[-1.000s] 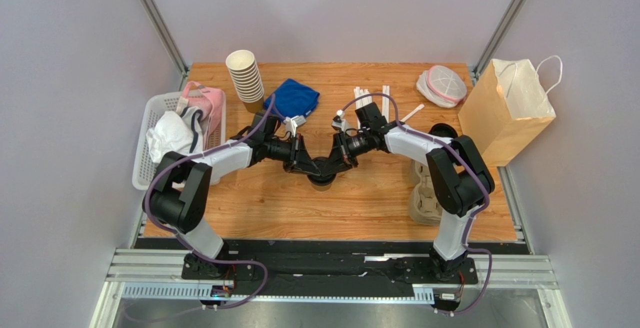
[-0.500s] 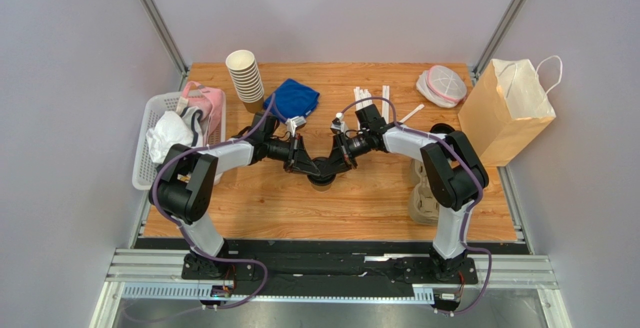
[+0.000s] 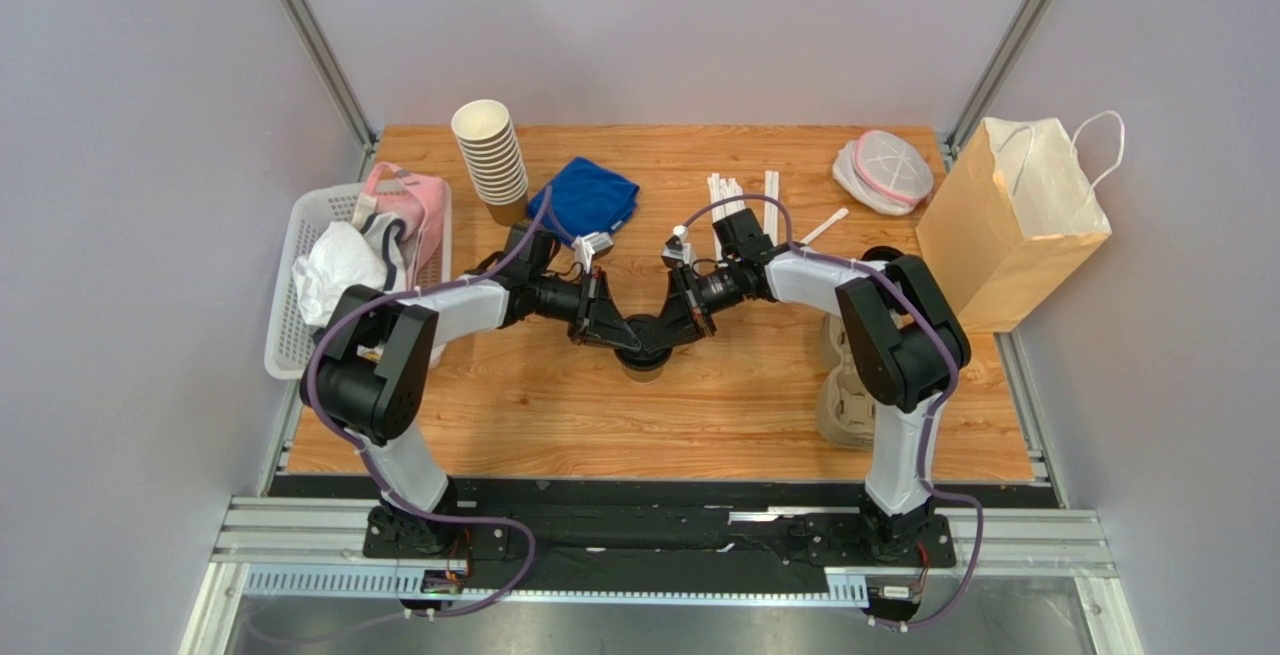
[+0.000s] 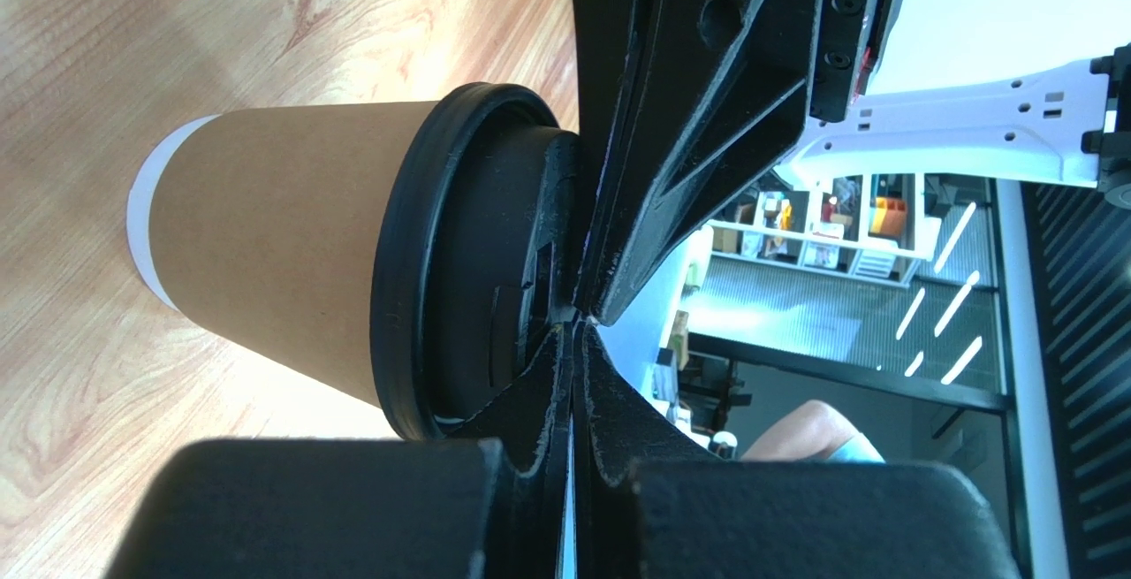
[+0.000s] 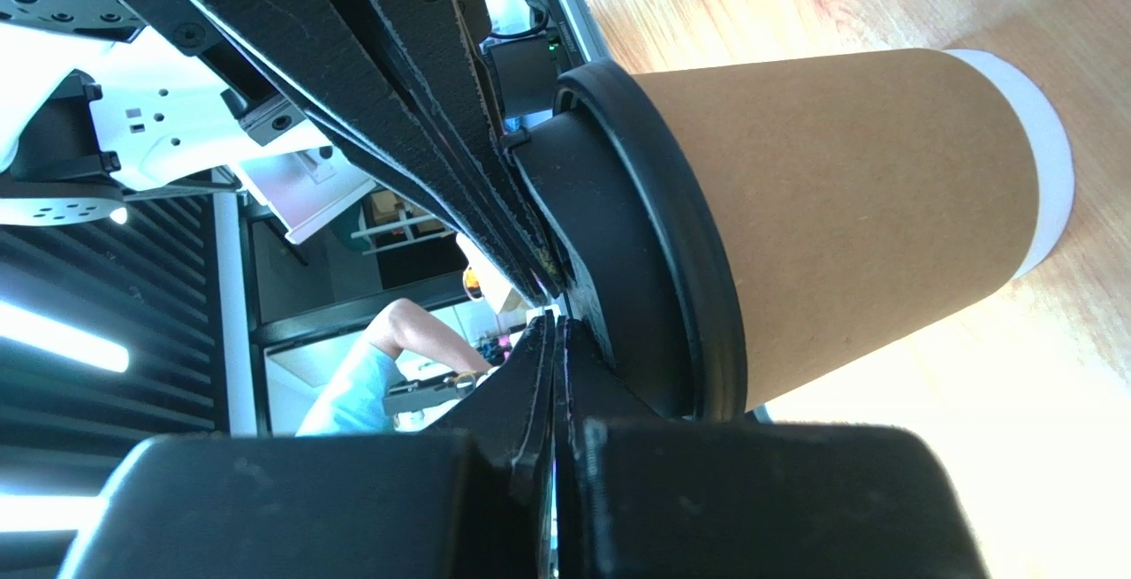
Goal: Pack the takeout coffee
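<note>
We see takeout coffee [image 3: 643, 366] upright mid-worktop, between both arms. Left gripper [image 4: 574, 330] clenched, fingers pressed together, tips touching the black lid [image 4: 452, 261]. Right gripper [image 5: 558, 321] likewise clenched, tips on the lid's opposite side.

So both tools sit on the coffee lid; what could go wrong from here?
The left tool and right tool, both shut, meet on the lid: they may clash. Uneven pressure could tip the takeout coffee, standing unheld on the table, or buckle the lid.
</note>
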Available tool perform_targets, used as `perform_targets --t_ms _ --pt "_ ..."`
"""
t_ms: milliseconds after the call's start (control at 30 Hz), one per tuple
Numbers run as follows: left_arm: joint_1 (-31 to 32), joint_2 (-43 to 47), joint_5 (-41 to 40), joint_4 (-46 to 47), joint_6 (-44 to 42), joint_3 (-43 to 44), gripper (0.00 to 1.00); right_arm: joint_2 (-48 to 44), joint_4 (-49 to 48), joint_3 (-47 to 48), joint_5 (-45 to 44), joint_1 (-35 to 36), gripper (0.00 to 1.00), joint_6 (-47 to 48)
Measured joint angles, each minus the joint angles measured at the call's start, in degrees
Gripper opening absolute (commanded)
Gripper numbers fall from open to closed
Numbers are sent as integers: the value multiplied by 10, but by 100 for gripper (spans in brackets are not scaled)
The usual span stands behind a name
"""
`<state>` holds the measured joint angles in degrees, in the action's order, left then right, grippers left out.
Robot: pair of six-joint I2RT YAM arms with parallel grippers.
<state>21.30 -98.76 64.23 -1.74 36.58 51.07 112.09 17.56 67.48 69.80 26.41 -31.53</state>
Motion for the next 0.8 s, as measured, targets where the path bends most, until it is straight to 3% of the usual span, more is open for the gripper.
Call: perform_targets --t_ms 567,800 --pt "0 -4 6 0 -3 5 4 6 38 20 2 1 0 33" --pt "11 42 -8 -4 -12 -5 4 -9 70 30 -18 13 0 56"
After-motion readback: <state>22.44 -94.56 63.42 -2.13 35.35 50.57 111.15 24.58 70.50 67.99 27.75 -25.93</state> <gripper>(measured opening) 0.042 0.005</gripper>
